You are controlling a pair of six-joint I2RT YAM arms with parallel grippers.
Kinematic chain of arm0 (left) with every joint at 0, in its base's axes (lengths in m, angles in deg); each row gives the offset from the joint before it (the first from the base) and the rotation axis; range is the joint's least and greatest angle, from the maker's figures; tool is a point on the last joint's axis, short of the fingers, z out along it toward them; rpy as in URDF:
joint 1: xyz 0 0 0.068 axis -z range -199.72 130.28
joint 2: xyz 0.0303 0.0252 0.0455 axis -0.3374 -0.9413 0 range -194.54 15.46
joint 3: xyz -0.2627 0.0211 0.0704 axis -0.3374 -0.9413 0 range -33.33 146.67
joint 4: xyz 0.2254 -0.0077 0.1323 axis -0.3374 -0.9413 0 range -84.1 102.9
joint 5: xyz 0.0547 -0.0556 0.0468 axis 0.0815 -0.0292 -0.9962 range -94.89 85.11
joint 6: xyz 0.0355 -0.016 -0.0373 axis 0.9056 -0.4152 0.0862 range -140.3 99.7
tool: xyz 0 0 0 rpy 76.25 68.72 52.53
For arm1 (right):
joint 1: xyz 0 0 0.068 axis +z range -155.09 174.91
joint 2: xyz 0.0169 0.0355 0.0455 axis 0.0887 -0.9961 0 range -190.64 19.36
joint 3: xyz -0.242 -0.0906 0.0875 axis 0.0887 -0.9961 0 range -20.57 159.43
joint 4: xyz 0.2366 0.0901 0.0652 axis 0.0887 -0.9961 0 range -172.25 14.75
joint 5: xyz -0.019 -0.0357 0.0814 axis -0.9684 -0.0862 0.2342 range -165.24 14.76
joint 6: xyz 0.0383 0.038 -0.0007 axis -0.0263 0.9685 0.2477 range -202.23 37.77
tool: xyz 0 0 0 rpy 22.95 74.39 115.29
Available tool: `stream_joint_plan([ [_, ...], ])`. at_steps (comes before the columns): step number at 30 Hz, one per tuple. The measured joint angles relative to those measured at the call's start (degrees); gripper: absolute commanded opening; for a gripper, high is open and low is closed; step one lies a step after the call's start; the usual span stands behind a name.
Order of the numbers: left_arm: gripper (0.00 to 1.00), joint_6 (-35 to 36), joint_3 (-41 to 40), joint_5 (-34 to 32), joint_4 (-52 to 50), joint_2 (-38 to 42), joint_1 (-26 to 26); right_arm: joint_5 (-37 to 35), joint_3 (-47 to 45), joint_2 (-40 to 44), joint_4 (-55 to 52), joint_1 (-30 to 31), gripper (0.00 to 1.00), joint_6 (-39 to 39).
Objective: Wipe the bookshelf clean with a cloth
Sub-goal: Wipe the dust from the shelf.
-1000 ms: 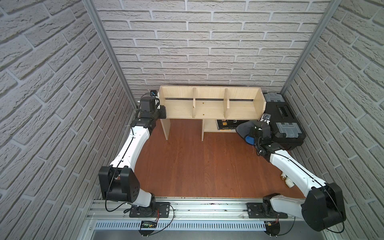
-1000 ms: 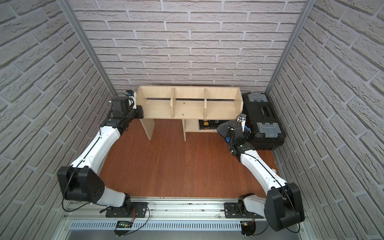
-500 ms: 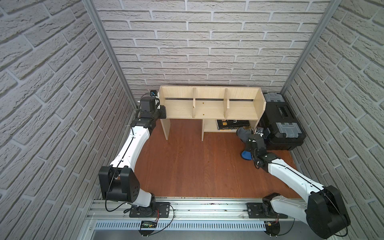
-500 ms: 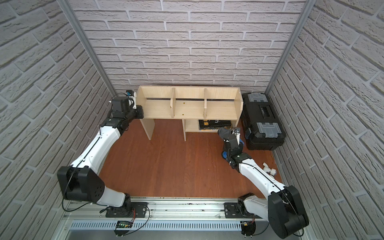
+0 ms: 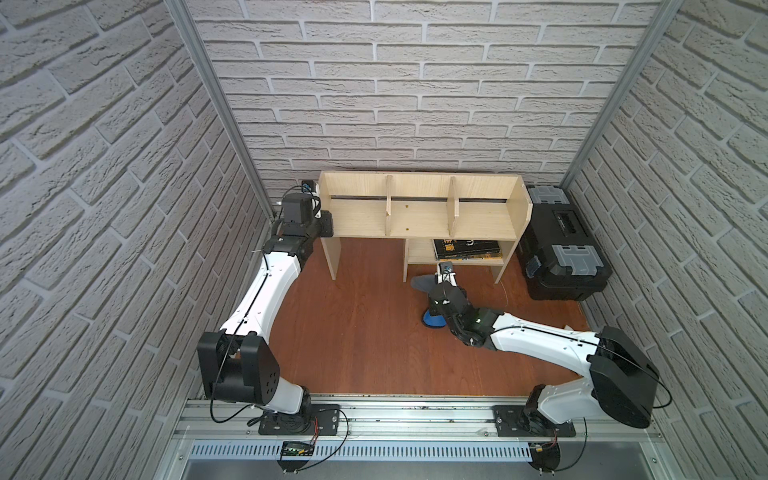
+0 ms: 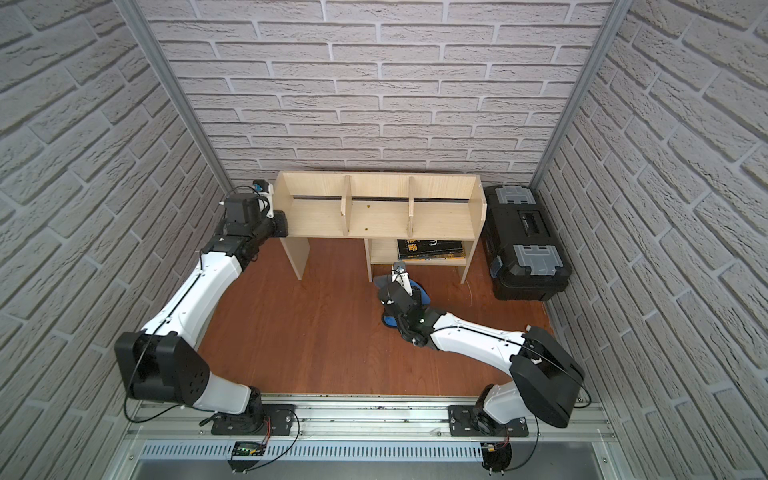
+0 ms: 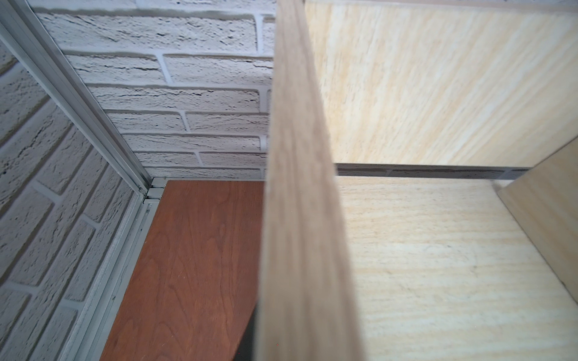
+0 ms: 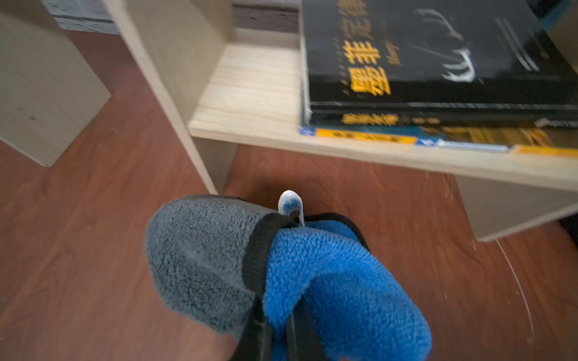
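Observation:
The light-wood bookshelf (image 5: 419, 216) stands against the back wall, and its top tier is bare. My left gripper (image 5: 326, 222) is shut on the bookshelf's left end panel (image 7: 300, 218), which runs straight between its jaws. The cloth (image 8: 281, 265), grey on one side and blue on the other with a white tag (image 8: 291, 203), bunches over my right gripper (image 8: 278, 312), which is shut on it. In both top views the right gripper (image 5: 434, 293) hangs low over the floor just in front of the lower shelf (image 8: 256, 93). The cloth (image 6: 390, 321) droops beneath it.
Dark books (image 5: 465, 248) lie stacked on the lower shelf, also close ahead as books (image 8: 438, 62) in the right wrist view. A black toolbox (image 5: 561, 245) with grey latches stands right of the bookshelf. Brick walls close in on three sides of the brown floor (image 5: 353, 324).
My right arm has carried the cloth from beside the toolbox leftward and down to the front of the lower shelf. The left arm has not moved.

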Motion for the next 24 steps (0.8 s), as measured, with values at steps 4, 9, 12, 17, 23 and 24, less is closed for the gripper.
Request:
stream_joint_plan([
  [4,0.00,-0.3,0.2,-0.6,-0.5,0.0,0.2,-0.5,10.4,-6.3,1.4,1.3,0.03,-4.3],
  [9,0.00,-0.7,0.8,-1.0,-1.7,0.0,0.3,-1.2,18.6,-10.8,4.2,1.7,0.03,-8.7],
  [12,0.00,-0.8,0.9,-1.0,-2.0,0.0,0.3,-2.1,20.0,-12.9,6.1,1.7,0.03,-9.6],
  [17,0.00,-0.9,1.0,-1.0,-2.1,0.0,0.3,-3.4,18.6,-18.1,8.9,1.7,0.02,-9.0],
  [23,0.00,-0.9,1.0,-0.9,-2.1,0.0,0.2,-3.4,12.9,-23.4,9.6,1.8,0.02,-6.6],
  [24,0.00,-0.9,1.0,-0.9,-2.1,0.0,0.2,-3.3,12.7,-24.0,9.7,1.8,0.03,-6.5],
])
